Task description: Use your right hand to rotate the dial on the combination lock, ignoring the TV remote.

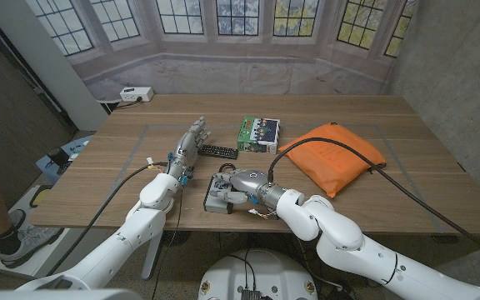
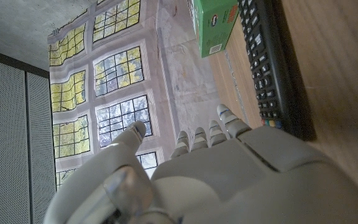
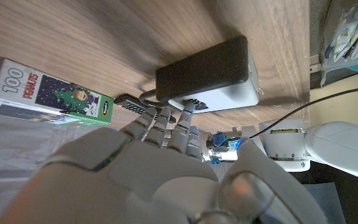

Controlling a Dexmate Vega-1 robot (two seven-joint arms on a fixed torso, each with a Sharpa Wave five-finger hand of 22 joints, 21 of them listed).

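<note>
The right robot hand [image 1: 242, 182] reaches over the combination lock [image 1: 220, 197], a pale block with a dark top lying near the front middle of the wooden worktop [image 1: 340, 212]; the right wrist view shows its fingertips [image 3: 165, 115] at the lock's [image 3: 211, 70] near edge beside a curved shackle, though the hand is open and they do not pinch the dial. The left robot hand [image 1: 188, 143] stands on its edge with fingers stretched out and together, holding nothing, just beside the black TV remote [image 1: 217, 152]; the left wrist view brings that remote [image 2: 267, 62] close, its rows of buttons and a strip of coloured keys visible alongside the hand's [image 2: 229, 180] palm. Beyond the remote lies a green puzzle box [image 1: 258, 134], which the head view shows only as a small picture-covered carton, while the right wrist view reads "100" and "PEANUTS" on its white end panel [image 3: 48, 93]. To the robot's right an orange bag [image 1: 336, 156] rests on the worktop, a black cable crossing it. At the far left corner sits a white power strip [image 1: 136, 94], and a person's leg and shoe [image 1: 2, 233] show at the head view's left edge
</note>
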